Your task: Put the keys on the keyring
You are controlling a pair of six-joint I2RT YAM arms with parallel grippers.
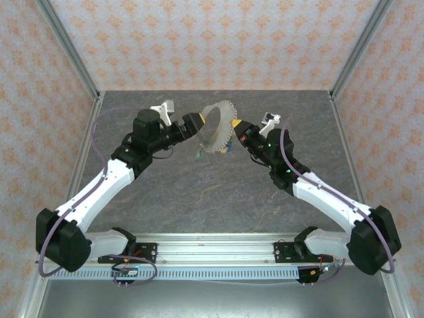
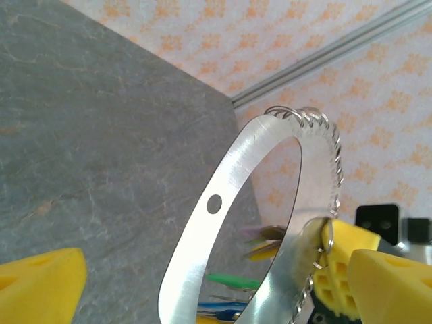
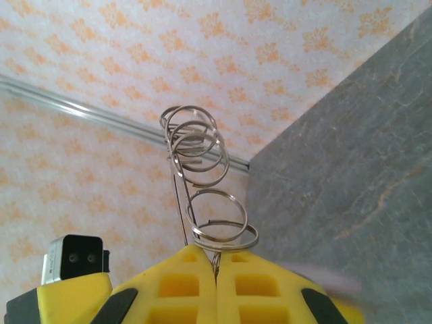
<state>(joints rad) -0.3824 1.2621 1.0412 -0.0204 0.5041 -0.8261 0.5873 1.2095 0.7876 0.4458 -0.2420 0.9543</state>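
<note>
– Where is the keyring (image 2: 226, 182) sitting right now?
– It is hanging above the surface (image 1: 199, 192), between both arms. The right pincer (image 3: 216, 270) is clamping its rim tight, and the left pincer (image 1: 197, 124) is standing wide around the band.
– And the keys (image 2: 233, 278)?
– They are dangling beneath it. I'm guessing threading is finishing. Next, the left is probably needing a careful grip.

The top camera looks down from behind; both wrist cameras closely face the same flat grey metal ring (image 2: 229, 196) from opposite sides.
</note>
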